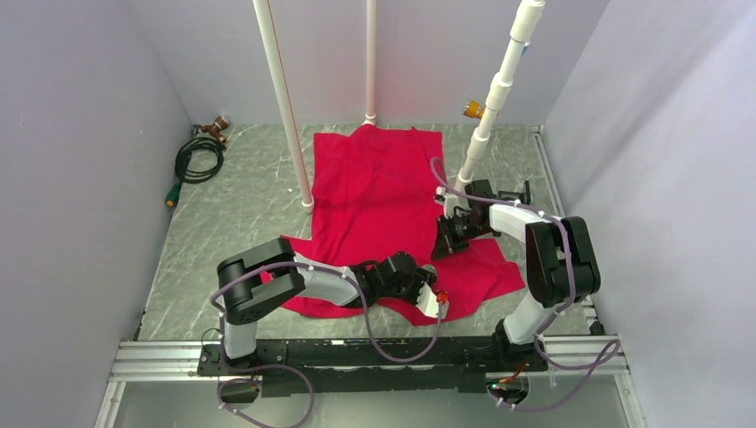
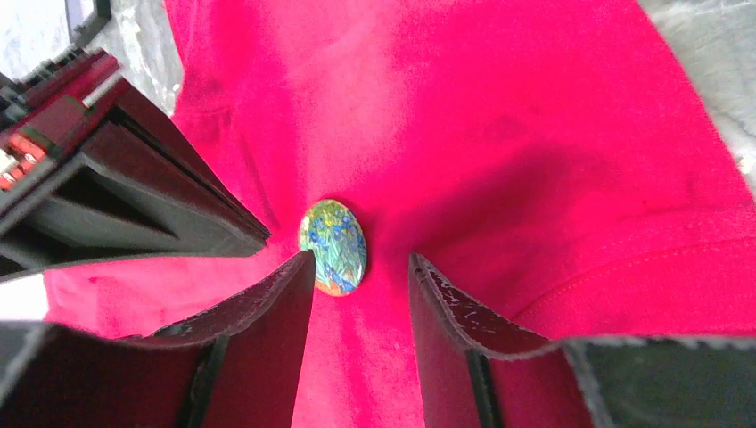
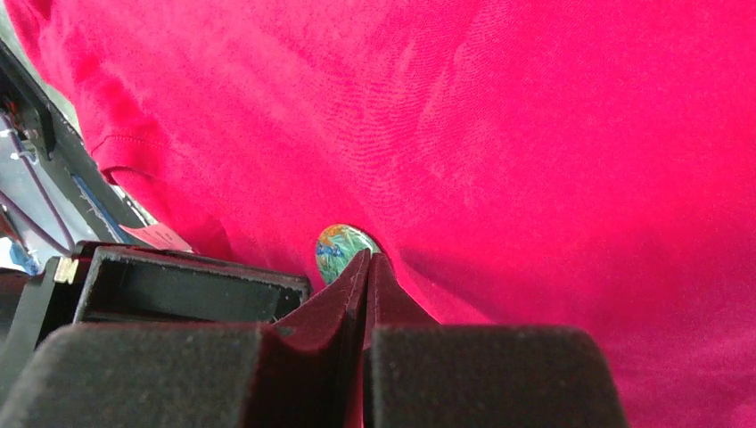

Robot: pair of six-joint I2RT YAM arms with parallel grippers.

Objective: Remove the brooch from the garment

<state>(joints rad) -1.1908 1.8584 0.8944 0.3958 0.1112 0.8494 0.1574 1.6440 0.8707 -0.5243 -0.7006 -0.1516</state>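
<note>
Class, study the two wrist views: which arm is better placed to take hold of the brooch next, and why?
Left. The left gripper is open, with the brooch just ahead of its gap, near one fingertip. The right gripper is shut, its tips against the garment beside the brooch.

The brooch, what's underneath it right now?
The brooch lies on the red garment, whose fabric shows around it. Its pin and whatever lies beneath the cloth there are covered, so I cannot see them.
</note>
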